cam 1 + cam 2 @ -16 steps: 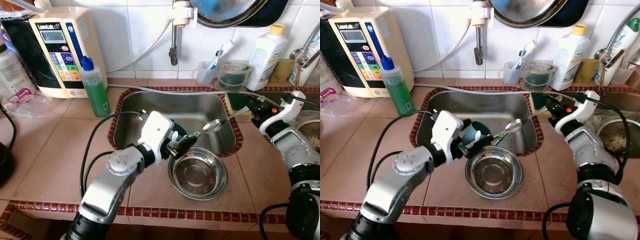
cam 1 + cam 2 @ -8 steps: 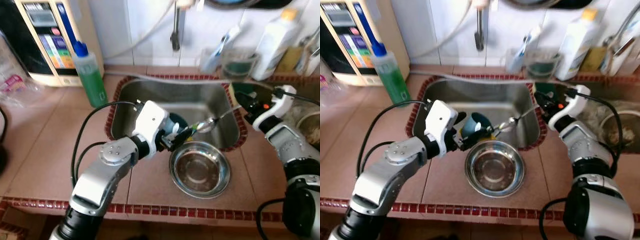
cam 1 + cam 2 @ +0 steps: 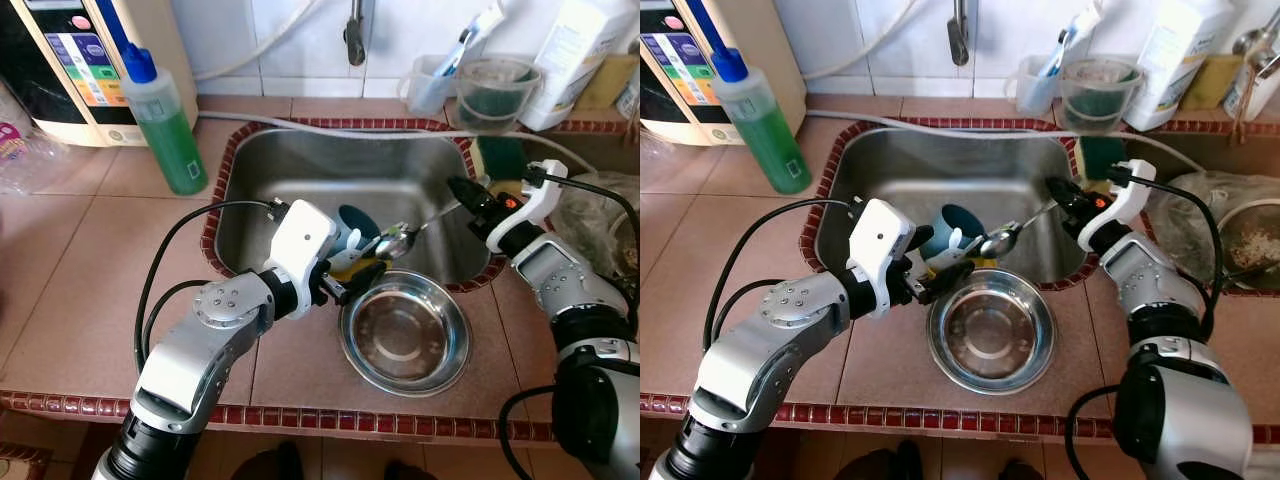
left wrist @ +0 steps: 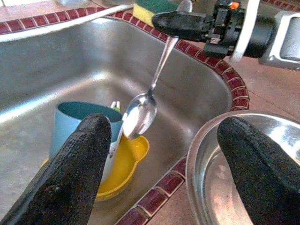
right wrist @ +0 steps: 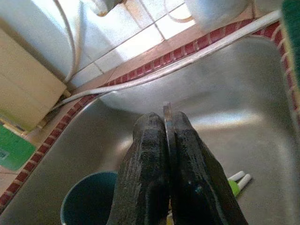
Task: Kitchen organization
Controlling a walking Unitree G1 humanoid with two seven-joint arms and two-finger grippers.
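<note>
A long-handled metal spoon (image 4: 143, 111) is pinched at the tip of its handle by the right gripper (image 3: 462, 188), whose jaws are pressed flat on it. The spoon is held slanting down over the steel sink (image 3: 300, 190), its polished bowl hanging just above a teal cup (image 3: 952, 225) and a yellow dish (image 4: 125, 161) that lie on the sink floor. The left gripper (image 4: 164, 154) is held over the near rim of the sink with its jaws spread wide, the spoon bowl lying between and beyond the two black fingers (image 4: 79, 168) without being touched.

A round steel bowl (image 3: 405, 333) is set on the counter (image 3: 80, 270) just in front of the sink, beside the left gripper. The counter is laid with pinkish-brown tiles, and the sink and counter edge are bordered with small dark-red tiles. A green soap bottle (image 3: 160, 125) with a blue cap stands at the sink's left far corner, in front of a cream water appliance (image 3: 85, 60). Behind the sink, against a white tiled wall, a clear cup (image 3: 490, 92), a white bottle (image 3: 570, 55) and a tap (image 3: 353, 28) are seen. A green and yellow sponge (image 3: 500, 155) lies at the right rim.
</note>
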